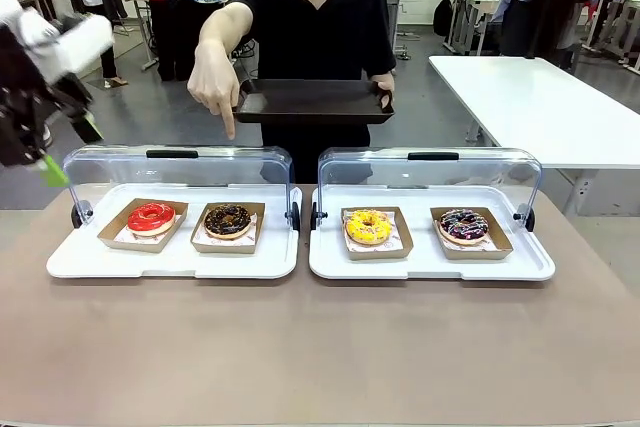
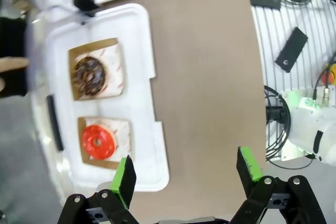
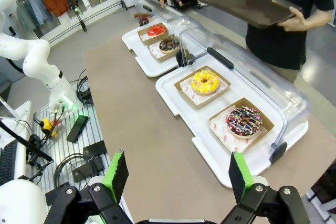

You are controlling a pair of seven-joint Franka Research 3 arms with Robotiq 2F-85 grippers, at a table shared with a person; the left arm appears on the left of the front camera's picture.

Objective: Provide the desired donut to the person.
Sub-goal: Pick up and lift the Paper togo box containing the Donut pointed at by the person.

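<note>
A: The left pincer (image 2: 186,170): how does it stand?

B: Its two green-padded jaws are spread wide and hold nothing. It hangs above the brown surface (image 2: 210,77). One pad shows in front of a corner of the left white tray (image 2: 139,108).

A: Where is the donut that is wanted?

B: The person (image 1: 320,27), in a black T-shirt at the far side, points one hand (image 1: 213,82) down over the chocolate donut (image 1: 228,219). I judge that to be the one. It sits in a cardboard sleeve in that tray, second from the left in the row. A clear cover (image 1: 110,167) is swung up behind it.

A: Which way does it lie from the pincer?

B: In the left wrist view it lies ahead and toward the picture's left, beyond the red donut (image 2: 97,141), which is closer to the pads. Being round, it offers no long axis to line up with. The right pincer (image 3: 177,177), also spread and empty, is well apart from it, with the yellow donut (image 3: 205,82) closer to that side. The left arm looks the nearer one.

A: What does each view add?

B: The front view gives the fingertip's aim and the dark brown tray (image 1: 312,102) in the person's other hand. The left wrist view gives the donut's offset from the pads.
</note>
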